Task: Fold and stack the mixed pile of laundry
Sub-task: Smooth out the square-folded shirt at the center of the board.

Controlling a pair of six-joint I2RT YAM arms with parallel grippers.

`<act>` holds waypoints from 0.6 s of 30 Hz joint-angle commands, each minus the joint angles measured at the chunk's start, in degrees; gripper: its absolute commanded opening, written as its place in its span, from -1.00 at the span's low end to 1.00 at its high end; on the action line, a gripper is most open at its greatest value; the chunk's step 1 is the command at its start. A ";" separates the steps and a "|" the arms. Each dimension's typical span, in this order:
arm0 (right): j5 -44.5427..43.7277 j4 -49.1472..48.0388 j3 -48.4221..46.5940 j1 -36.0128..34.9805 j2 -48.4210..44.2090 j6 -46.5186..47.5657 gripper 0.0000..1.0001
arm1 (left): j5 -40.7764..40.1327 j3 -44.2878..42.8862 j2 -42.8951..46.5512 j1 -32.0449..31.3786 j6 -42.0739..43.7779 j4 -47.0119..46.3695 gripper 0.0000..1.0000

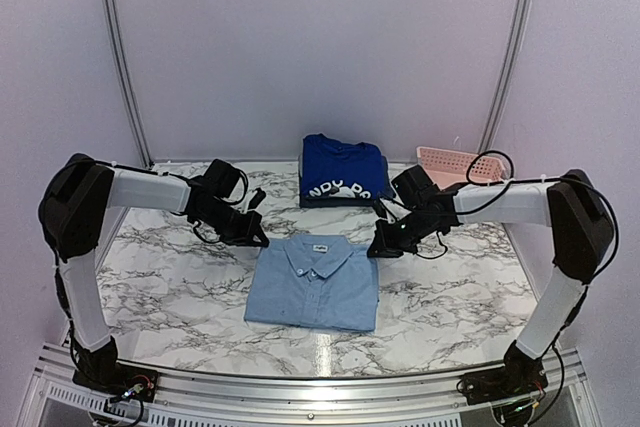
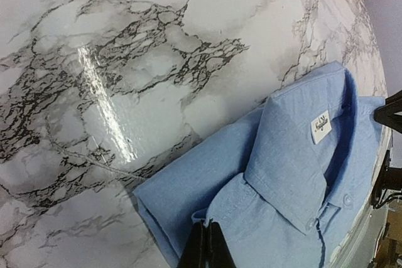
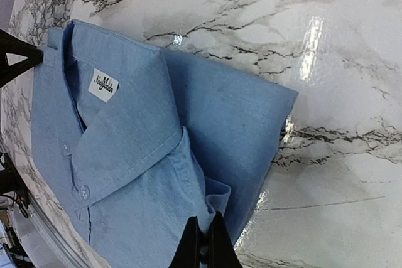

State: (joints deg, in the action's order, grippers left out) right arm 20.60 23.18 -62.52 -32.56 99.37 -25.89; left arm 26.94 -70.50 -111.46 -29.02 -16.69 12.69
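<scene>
A folded light-blue collared shirt (image 1: 313, 285) lies flat at the middle of the marble table, collar toward the back. My left gripper (image 1: 261, 241) sits at its upper left shoulder corner. In the left wrist view that gripper (image 2: 206, 221) is shut, with a small fold of the shirt (image 2: 295, 174) pinched at its tips. My right gripper (image 1: 379, 248) is at the upper right shoulder corner. The right wrist view shows it (image 3: 204, 218) shut on a raised fold of the shirt (image 3: 125, 155). A folded royal-blue T-shirt (image 1: 343, 169) with white lettering lies behind.
A pink lattice basket (image 1: 455, 162) stands at the back right, beside the T-shirt. The marble tabletop (image 1: 170, 287) reaches to a metal rail along the near edge. Pale walls close in the back and both sides.
</scene>
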 commanded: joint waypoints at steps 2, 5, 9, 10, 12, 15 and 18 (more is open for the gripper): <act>0.85 -1.05 -3.07 0.02 -3.72 0.69 -1.00 | -0.99 1.70 6.65 2.30 -0.04 0.85 -1.00; 1.02 -0.85 -4.49 0.08 -1.79 1.88 -1.00 | -0.75 2.65 6.60 3.68 -0.81 -0.59 -1.00; 1.20 -1.78 -6.43 0.04 2.74 3.03 -1.00 | -0.76 3.27 4.60 4.09 -2.45 -3.54 -1.00; 0.73 -2.27 -6.54 0.14 3.63 3.04 -1.00 | -1.00 3.23 3.89 4.21 -2.99 -4.15 -1.00; -0.02 -3.32 -6.65 0.41 5.49 2.73 -1.00 | -1.42 2.67 1.94 4.31 -3.75 -4.95 -1.00; -1.31 -4.45 -7.00 0.89 7.97 2.13 -1.00 | -3.26 1.54 0.02 4.39 -4.41 -5.30 -1.00; -3.07 -3.53 -8.66 1.08 8.50 1.44 -0.51 | -4.30 1.45 0.49 4.69 -5.45 -5.13 -0.47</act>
State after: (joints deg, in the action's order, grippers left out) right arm 20.18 20.12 -67.96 -32.10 107.48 -24.05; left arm 25.02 -68.07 -110.56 -24.95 -20.18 8.80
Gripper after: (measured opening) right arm 0.109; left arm 0.081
